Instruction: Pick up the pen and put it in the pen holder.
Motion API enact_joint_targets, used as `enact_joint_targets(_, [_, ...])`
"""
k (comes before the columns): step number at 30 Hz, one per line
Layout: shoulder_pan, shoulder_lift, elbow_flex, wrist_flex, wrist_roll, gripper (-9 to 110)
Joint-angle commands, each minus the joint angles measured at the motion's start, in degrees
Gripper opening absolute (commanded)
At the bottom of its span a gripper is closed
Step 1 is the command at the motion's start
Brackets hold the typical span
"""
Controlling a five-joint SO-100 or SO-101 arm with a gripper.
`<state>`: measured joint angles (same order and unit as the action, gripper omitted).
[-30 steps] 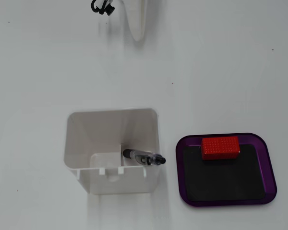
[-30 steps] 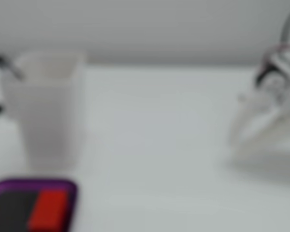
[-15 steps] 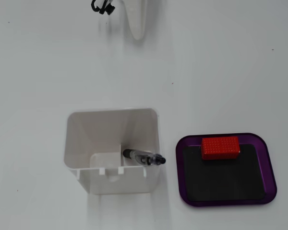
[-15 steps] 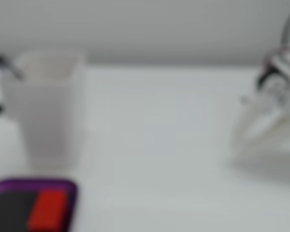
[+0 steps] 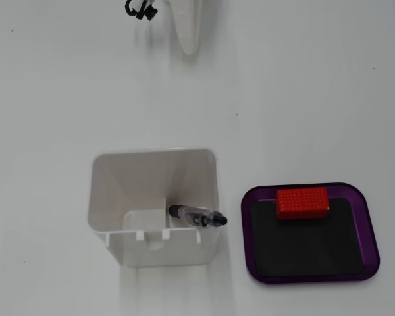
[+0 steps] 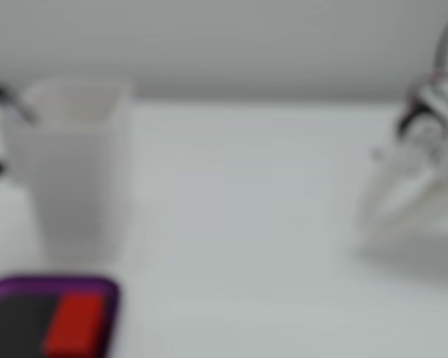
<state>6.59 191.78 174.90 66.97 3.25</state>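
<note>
The pen (image 5: pixel 197 216), clear with a dark tip and cap, stands slanted inside the white pen holder (image 5: pixel 151 155), leaning on its right wall with one end poking past the rim. In the blurred fixed view, the pen (image 6: pixel 11 104) sticks out of the holder (image 6: pixel 75 171) at the top left. My white gripper (image 5: pixel 189 45) is far from the holder at the top edge and holds nothing. Its jaws show as one tapering shape with no gap. In the blurred view the gripper (image 6: pixel 377 212) is at the far right, low over the table.
A purple tray (image 5: pixel 250 263) with a black inside lies just right of the holder and carries a red block (image 5: pixel 303 203). In the blurred view the tray (image 6: pixel 0 287) and block (image 6: pixel 75 324) are at the bottom left. The table is white.
</note>
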Motion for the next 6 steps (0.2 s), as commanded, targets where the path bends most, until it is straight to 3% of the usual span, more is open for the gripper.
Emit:
enact_joint_targets(1, [-0.18,5.80,0.44,-0.35,-0.44,0])
enact_joint_targets(6, [-0.18,5.80,0.44,-0.35,-0.44,0])
